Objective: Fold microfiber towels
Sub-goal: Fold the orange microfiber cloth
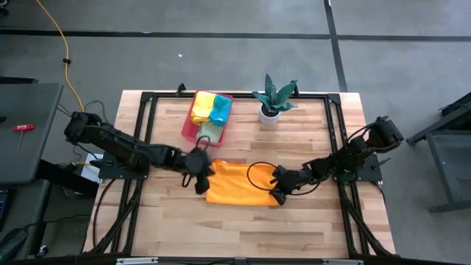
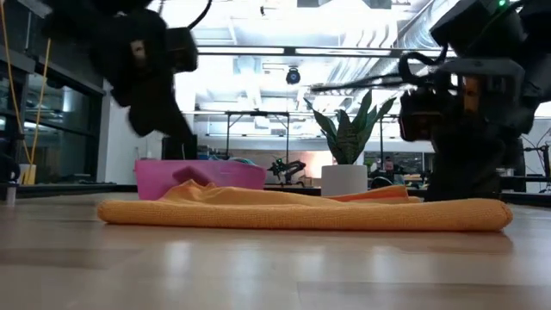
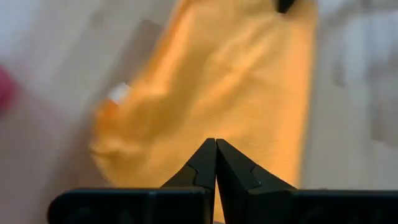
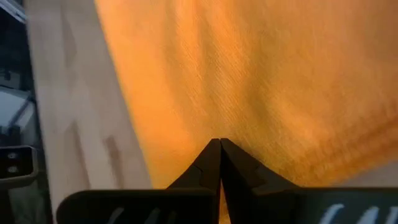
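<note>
Wooden table (image 1: 309, 213) carries an orange towel (image 1: 235, 184) (folded, edges in view) between two pressed-together tools, left (image 1: 200, 182) and right (image 1: 278, 194).

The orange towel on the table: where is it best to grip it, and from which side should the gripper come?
Probably the orange towel is best pinched at a corner of its near edge, from above. It lies flat in low layers on the table, so only edges and corners give the fingers something to close on.
</note>
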You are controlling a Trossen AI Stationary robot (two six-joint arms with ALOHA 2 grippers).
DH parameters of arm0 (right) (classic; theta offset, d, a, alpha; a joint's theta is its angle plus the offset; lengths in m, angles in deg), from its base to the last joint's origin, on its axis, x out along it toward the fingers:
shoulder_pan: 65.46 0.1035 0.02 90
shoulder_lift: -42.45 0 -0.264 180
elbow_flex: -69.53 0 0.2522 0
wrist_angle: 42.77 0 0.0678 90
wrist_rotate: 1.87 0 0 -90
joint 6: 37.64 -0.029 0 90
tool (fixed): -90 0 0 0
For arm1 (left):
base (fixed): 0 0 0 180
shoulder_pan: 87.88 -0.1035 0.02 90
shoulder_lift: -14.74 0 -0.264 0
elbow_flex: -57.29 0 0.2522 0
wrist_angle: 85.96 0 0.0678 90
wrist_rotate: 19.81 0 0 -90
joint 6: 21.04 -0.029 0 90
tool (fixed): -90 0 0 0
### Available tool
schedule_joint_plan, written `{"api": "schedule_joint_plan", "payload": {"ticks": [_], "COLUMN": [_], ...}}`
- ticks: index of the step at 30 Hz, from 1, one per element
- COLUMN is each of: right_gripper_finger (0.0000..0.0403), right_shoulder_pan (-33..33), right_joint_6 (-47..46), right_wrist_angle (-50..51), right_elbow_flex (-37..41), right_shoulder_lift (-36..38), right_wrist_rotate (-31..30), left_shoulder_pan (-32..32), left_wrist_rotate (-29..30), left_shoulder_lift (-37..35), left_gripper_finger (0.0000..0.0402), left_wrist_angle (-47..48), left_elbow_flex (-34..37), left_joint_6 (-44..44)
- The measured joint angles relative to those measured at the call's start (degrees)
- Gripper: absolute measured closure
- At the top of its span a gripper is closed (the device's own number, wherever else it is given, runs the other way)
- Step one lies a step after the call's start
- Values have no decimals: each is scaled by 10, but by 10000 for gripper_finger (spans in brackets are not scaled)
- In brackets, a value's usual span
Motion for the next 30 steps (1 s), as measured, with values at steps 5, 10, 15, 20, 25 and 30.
{"api": "schedule_joint_plan", "payload": {"ticks": [5, 10, 15, 20, 25, 30], "right_gripper_finger": [403, 403, 403, 403, 403, 392], "right_shoulder_pan": [-10, -17, 5, 46, 79, 97], "right_joint_6": [28, 55, 81, 142, 206, 228], "right_wrist_angle": [-4, 6, 65, 307, 435, 462], "right_elbow_flex": [0, 0, -10, -105, -187, -210], "right_shoulder_lift": [30, 83, 138, 152, 131, 107], "right_wrist_rotate": [-2, -3, -3, -29, -63, -63], "left_shoulder_pan": [53, 116, 183, 212, 211, 211], "left_wrist_rotate": [-2, -20, -34, -9, 24, 68], "left_shoulder_lift": [-18, -42, -37, -18, 10, 43], "left_gripper_finger": [402, 402, 401, 401, 381, 329], "left_wrist_angle": [-80, -92, -90, -37, 42, 83], "left_elbow_flex": [66, 73, 63, 25, -31, -57], "left_joint_6": [114, 149, 129, 86, -12, -100]}}
